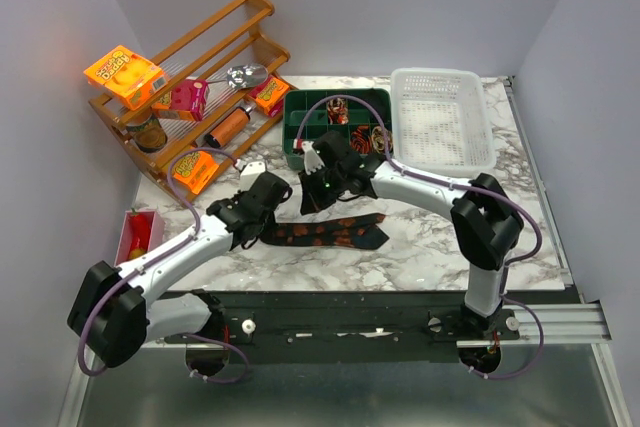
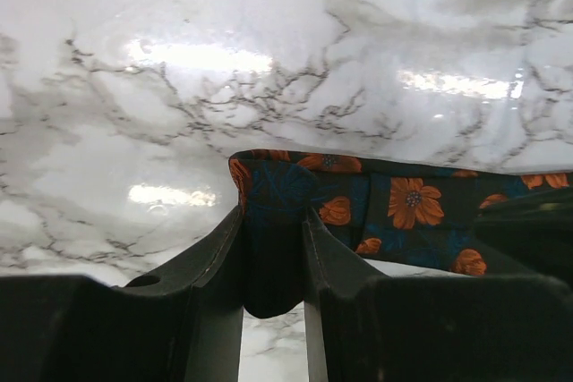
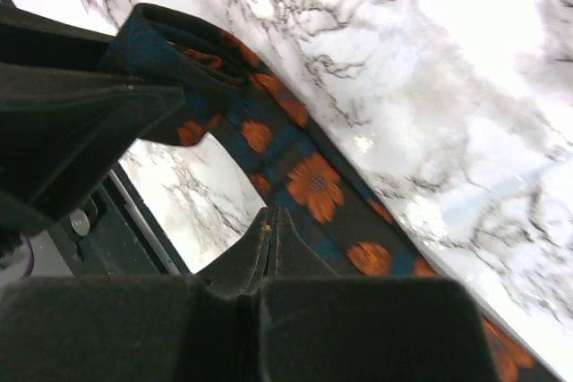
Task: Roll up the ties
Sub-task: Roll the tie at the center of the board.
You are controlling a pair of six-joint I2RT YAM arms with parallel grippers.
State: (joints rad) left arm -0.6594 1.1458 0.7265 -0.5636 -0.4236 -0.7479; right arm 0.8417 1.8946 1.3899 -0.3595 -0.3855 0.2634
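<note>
A dark tie (image 1: 335,233) with orange flowers lies flat on the marble table near the front middle. My left gripper (image 1: 262,225) is at its left end. In the left wrist view the left gripper (image 2: 273,216) is shut on a fold of the tie (image 2: 403,212). My right gripper (image 1: 315,197) hovers just behind the tie's left part. In the right wrist view the right gripper (image 3: 271,214) is shut with nothing between its fingers, over the tie (image 3: 313,185). Rolled ties (image 1: 340,110) sit in a green tray.
The green compartment tray (image 1: 296,127) stands at the back middle, and a white basket (image 1: 442,119) is to its right. A wooden rack (image 1: 200,87) with orange snack packets and cans is at the back left. A red box (image 1: 140,232) sits by the left edge.
</note>
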